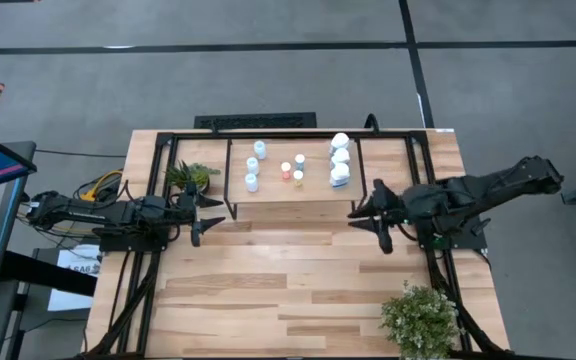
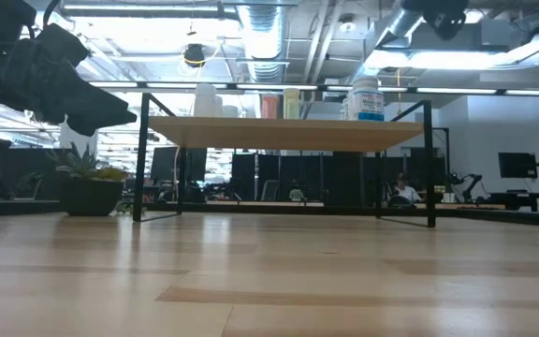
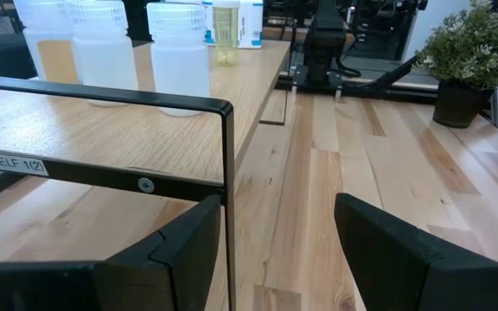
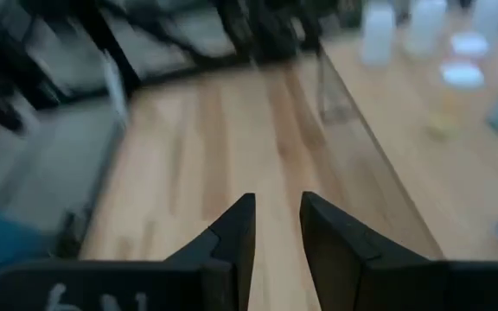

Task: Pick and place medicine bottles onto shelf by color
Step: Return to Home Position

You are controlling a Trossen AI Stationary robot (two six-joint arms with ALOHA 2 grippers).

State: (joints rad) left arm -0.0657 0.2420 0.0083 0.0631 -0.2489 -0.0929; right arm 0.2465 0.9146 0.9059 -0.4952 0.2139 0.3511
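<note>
All nine bottles stand on the shelf [image 1: 298, 192], sorted by colour into three rows: the blue-capped bottles [image 1: 254, 165] on the left, the small coloured bottles [image 1: 294, 169] in the middle and the white bottles [image 1: 340, 157] on the right. None lies on the surface [image 1: 298, 285]. The left hand [image 1: 208, 216] hovers near the shelf's left end, fingers wide and empty. The right hand [image 1: 370, 222] hovers off the right end, fingers narrowly apart, holding nothing. The sorting looks finished; only parking the arms seems left.

From the left wrist, the nearest medicine bottles [image 3: 178, 60] on the shelf [image 3: 102, 130] are cut off at their caps.
</note>
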